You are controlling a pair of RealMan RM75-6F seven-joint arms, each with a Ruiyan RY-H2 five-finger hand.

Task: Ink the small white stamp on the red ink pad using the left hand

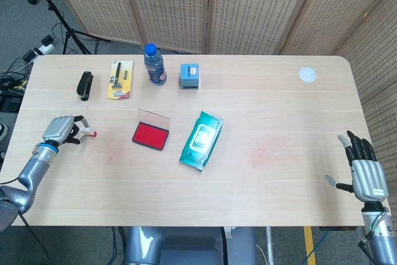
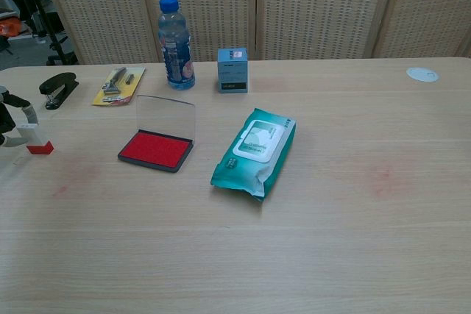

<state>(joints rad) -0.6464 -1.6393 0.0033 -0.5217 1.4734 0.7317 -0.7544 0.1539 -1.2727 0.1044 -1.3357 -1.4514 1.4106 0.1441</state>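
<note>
1. Here, the left hand (image 1: 60, 130) sits near the left edge of the table (image 1: 279, 110), its fingers curled in and pinching the small white stamp (image 1: 87, 132) at its white end.
2. The stamp is a short white block with a red face at its far end; in the chest view (image 2: 33, 140) the red end points down and toward the table, and whether it touches the wood I cannot tell.
3. The red ink pad (image 1: 150, 135) lies open well to the right of the stamp, its clear lid (image 2: 165, 115) tilted up behind the red surface.
4. A teal wipes pack (image 1: 201, 139) lies just right of the pad.
5. Along the far edge stand a black stapler (image 1: 85, 84), a yellow carded tool (image 1: 120, 79), a blue-capped bottle (image 1: 154, 64) and a small blue box (image 1: 190, 76).
6. The right hand (image 1: 362, 169) hovers at the table's near right corner, fingers spread and holding nothing.
</note>
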